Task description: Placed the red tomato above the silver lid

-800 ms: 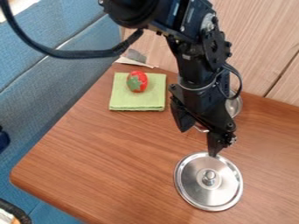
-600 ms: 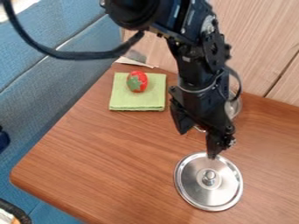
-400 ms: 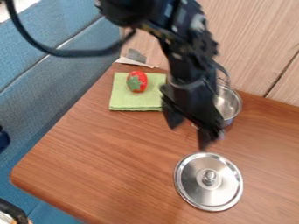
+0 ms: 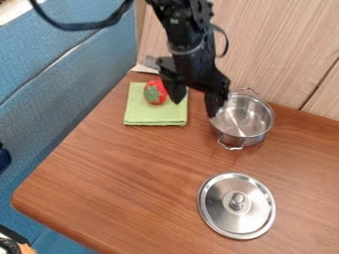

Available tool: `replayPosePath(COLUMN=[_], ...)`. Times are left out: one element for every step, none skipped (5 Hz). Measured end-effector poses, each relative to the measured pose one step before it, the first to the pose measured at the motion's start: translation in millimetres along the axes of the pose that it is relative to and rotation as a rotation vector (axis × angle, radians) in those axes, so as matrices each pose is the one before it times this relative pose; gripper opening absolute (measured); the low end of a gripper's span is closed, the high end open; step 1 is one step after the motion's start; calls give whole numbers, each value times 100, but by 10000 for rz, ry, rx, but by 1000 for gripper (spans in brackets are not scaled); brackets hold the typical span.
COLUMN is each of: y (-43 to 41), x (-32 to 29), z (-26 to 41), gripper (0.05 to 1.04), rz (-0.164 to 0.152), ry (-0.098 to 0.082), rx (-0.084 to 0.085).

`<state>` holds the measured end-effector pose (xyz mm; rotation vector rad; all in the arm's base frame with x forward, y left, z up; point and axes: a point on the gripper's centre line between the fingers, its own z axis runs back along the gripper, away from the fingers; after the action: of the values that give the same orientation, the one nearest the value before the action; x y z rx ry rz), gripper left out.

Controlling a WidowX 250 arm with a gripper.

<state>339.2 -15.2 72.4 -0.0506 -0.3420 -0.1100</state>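
Observation:
My gripper (image 4: 195, 108) hangs open between the green cloth and the pot, its two fingers spread apart with nothing between them. The red tomato (image 4: 156, 93), with a green patch on it, rests on the folded green cloth, just left of the gripper's left finger. The round silver lid (image 4: 224, 213) lies flat on the table at the lower right, knob up, well below the gripper in the view.
A silver pot (image 4: 244, 119) with two handles stands right of the gripper, close to its right finger. Behind are a wood-grain wall (image 4: 291, 54) and a grey item by the cloth. A blue padded surface (image 4: 59, 89) borders the brown table (image 4: 112, 183) on the left.
My gripper has moved up and left in the view, away from the lid and towards the cloth, uncovering the pot. Tomato and lid have stayed in place.

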Motion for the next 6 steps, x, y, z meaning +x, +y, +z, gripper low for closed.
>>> replayPosePath(y=[2795,1994,1164,1087,1364,643], x=[2278,1029,313,369,46,-204], z=[-962,-1707,-1816,-1268,-807,-1050], gripper=[1001,1001,1001,1001,1001,1001], rz=[649,298,26,322,336,170], ry=[-231,173,145,157,190,308], rx=[495,810,564,192,244,92])
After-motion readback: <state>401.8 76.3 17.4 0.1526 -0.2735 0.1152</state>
